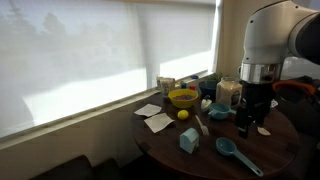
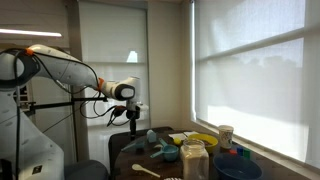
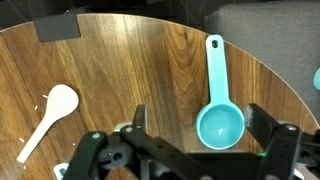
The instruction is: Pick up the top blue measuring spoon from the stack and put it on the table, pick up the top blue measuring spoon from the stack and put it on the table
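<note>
A teal-blue measuring spoon (image 3: 218, 122) lies on the round dark brown table (image 3: 120, 60), bowl up, with its flat handle pointing toward the table's edge. From above I cannot tell whether other spoons are nested under it. It also shows in an exterior view (image 1: 233, 151). My gripper (image 3: 201, 125) is open and empty, and in the wrist view the spoon's bowl lies between its two fingers. In both exterior views the gripper (image 1: 247, 128) (image 2: 133, 126) hangs above the table (image 1: 215, 160), apart from the spoon.
A white spoon (image 3: 48, 118) lies to one side of the teal one. A yellow bowl (image 1: 183, 98), a small light-blue carton (image 1: 188, 141), a jar (image 1: 228, 93), napkins (image 1: 157, 122) and other items stand toward the window. A dark object (image 3: 55, 25) sits at the table's edge.
</note>
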